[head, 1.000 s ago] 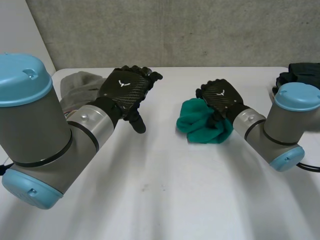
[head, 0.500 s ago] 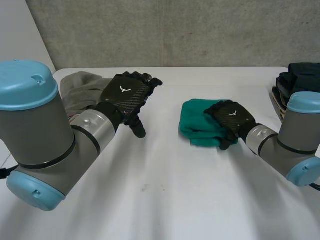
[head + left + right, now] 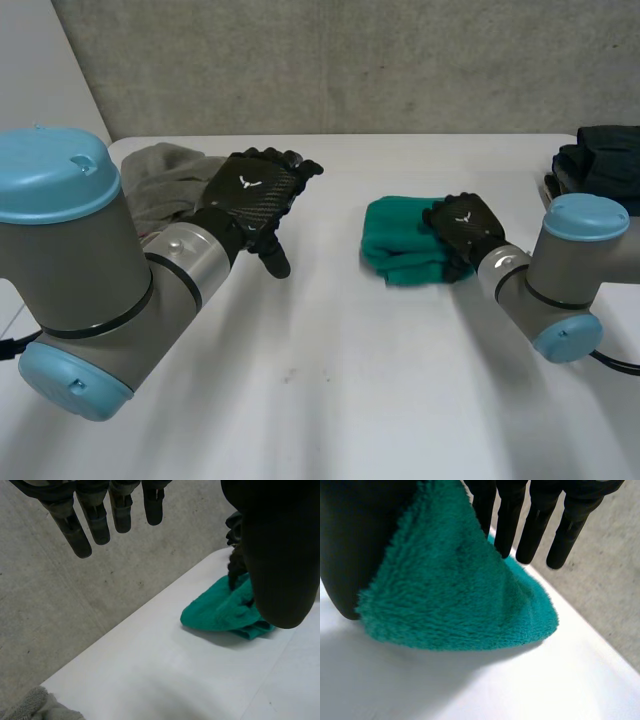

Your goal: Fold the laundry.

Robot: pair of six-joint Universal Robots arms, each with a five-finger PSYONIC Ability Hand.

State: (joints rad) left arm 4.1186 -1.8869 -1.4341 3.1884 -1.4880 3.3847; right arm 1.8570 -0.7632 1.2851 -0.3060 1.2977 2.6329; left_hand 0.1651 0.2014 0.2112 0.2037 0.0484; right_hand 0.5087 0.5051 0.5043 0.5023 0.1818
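One second has made a clear difference on the right side. The green towel [image 3: 400, 245] was a loose bunch under my right hand [image 3: 465, 228]. Now it lies as a flatter, doubled-over pad on the table [image 3: 330, 400], and the hand has dropped from above it onto its right end. The right arm has swung in lower and closer to the table edge as well. I read that as one fold laid down and being settled, so this piece looks close to done, though I can't say how neat the hidden edge is.

From the right wrist camera, a flap of the towel stands up between the thumb [image 3: 345, 550] and the straight fingers [image 3: 535, 525]. It is lifted a little, with shadow under it, so I judge the hand is grasping that end rather than just resting on it.

My left hand [image 3: 250, 190] has barely moved. It hangs over the table with its fingers relaxed and straight, holding nothing, well apart from the green towel. Just behind it lies a crumpled grey cloth [image 3: 160, 175], not yet folded. A pile of dark clothes [image 3: 605, 155] sits at the far right corner, beyond the right arm
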